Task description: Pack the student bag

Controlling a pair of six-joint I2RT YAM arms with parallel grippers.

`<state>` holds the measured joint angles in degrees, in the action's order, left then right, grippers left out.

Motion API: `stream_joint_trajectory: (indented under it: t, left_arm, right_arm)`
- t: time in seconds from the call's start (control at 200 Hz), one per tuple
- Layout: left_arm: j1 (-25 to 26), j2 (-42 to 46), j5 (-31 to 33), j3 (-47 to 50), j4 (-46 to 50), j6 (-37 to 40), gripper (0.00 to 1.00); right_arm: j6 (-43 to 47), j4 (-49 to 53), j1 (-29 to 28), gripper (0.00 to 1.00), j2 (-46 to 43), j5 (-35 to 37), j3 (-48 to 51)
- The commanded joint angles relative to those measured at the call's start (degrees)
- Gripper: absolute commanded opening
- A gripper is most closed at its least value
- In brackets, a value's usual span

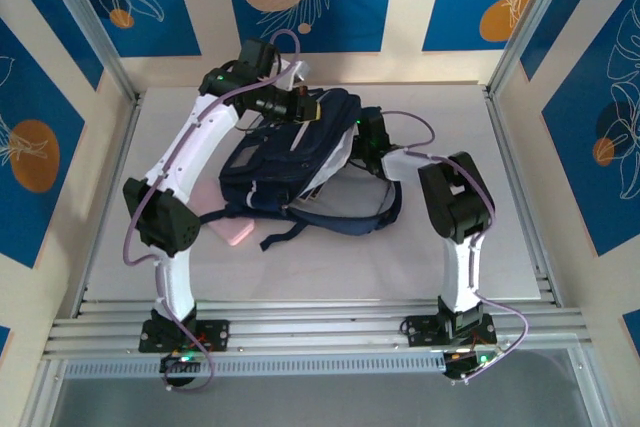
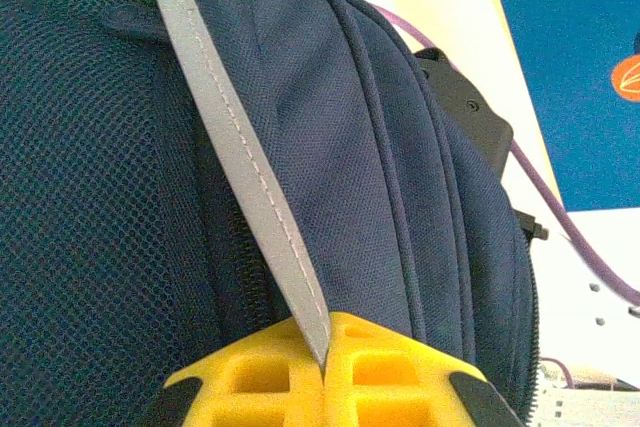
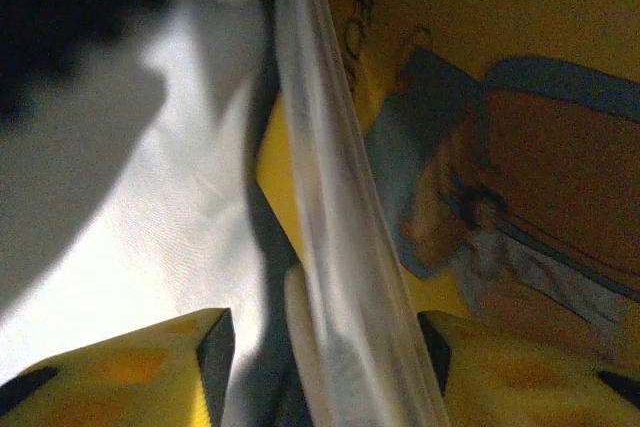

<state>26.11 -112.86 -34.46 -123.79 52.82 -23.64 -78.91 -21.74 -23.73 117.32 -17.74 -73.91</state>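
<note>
pink item (image 1: 236, 231) partly hidden beside student bag (image 1: 290, 162), yellow printed cover (image 3: 520, 97) blurred, cut off

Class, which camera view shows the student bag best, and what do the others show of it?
Top external: the whole student bag lies on the table, straps included. Left wrist view: close-up navy fabric, mesh and a grey stripe pinched in the left pincer. Right wrist view: pale fabric, perhaps its lining.
</note>
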Motion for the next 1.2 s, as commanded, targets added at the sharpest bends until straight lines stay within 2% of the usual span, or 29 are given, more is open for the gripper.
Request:
stream_joint_trajectory:
  t: [0.0,0.095,0.245,0.425,0.525,0.61,0.695,0.79,0.875,0.97,1.065,1.195]
  left_arm:
    - [-0.8,5.9,-6.5,-1.4,-6.2,-0.7,0.0]
    - [-1.6,5.7,-6.7,-0.9,-6.3,-0.7,0.0]
    - [-2.2,5.0,-6.5,-0.1,-6.6,-0.5,0.0]
    - [-2.5,3.8,-5.9,0.3,-6.9,-0.4,0.0]
    - [-2.4,3.7,-6.2,2.4,-8.6,-1.2,0.0]
    - [-2.1,3.8,-6.3,5.2,-10.8,-2.5,0.0]
    - [-1.2,3.4,-5.7,7.5,-11.8,-3.1,0.0]
    - [0.1,2.8,-4.3,9.1,-12.1,-3.3,0.0]
    - [1.4,1.7,-2.6,9.6,-11.8,-3.6,0.09]
    - [2.9,0.8,-0.8,9.6,-11.5,-4.5,0.3]
    - [4.2,1.3,1.4,9.5,-10.7,-4.8,0.45]
    - [4.4,5.6,6.3,11.0,-7.5,-4.1,0.55]
  right_arm:
    - [1.8,6.6,-1.4,0.68,0.6,4.0,-4.3]
    - [5.0,8.2,-1.1,0.77,-3.2,6.8,-0.4]
    - [8.4,7.7,1.0,0.84,-10.4,6.9,7.7]
    - [11.4,7.2,3.5,0.85,-18.9,7.2,16.7]
    - [13.4,10.3,4.8,0.84,-24.0,9.1,19.7]
    - [16.3,17.6,4.7,0.81,-29.3,14.7,20.8]
    - [17.2,30.3,4.0,0.79,-34.7,25.4,20.1]
    - [17.6,38.9,3.0,0.78,-41.6,36.4,21.6]
    - [16.0,43.0,2.8,0.76,-47.7,44.6,23.8]
    - [17.0,46.8,2.7,0.74,-51.6,49.4,23.7]
    - [19.2,50.2,1.7,0.74,-53.8,52.7,22.1]
    - [21.6,51.3,-1.0,0.74,-56.8,55.5,21.7]
